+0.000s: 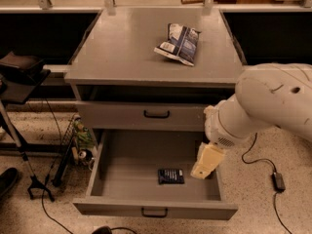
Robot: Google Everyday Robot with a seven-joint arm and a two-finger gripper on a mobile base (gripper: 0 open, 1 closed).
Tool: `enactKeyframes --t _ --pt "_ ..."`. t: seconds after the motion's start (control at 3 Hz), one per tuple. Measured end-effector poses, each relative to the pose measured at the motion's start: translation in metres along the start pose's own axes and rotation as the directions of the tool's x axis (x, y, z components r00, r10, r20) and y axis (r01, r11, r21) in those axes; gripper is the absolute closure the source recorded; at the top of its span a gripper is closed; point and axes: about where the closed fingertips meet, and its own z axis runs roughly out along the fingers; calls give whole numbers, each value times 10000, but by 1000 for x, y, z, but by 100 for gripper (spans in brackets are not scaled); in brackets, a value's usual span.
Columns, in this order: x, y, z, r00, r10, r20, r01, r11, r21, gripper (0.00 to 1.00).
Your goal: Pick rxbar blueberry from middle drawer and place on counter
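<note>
- Navy-wrapped rxbar blueberry [171, 176] is lying flat in the open middle drawer [126, 165].
- Cream gripper [206, 161] is hanging just right of it, grip state impossible to tell.
- Sliding left, then descending squarely, is looking wisest.

Dark rxbar blueberry [171, 176] lies flat in open middle drawer [130, 161], gripper [201, 171] beside.
</note>
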Motion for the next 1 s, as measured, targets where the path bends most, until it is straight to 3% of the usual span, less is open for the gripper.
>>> enactKeyframes --t 0.33,0.67,1.0 --pt "-1 -17 49 9996 127 253 -126 9999 -43 0" --pt "-21 -50 142 9967 -124 805 135 9998 -121 0" --pt "-39 -72 223 9938 -142 1099 230 9966 -785 0"
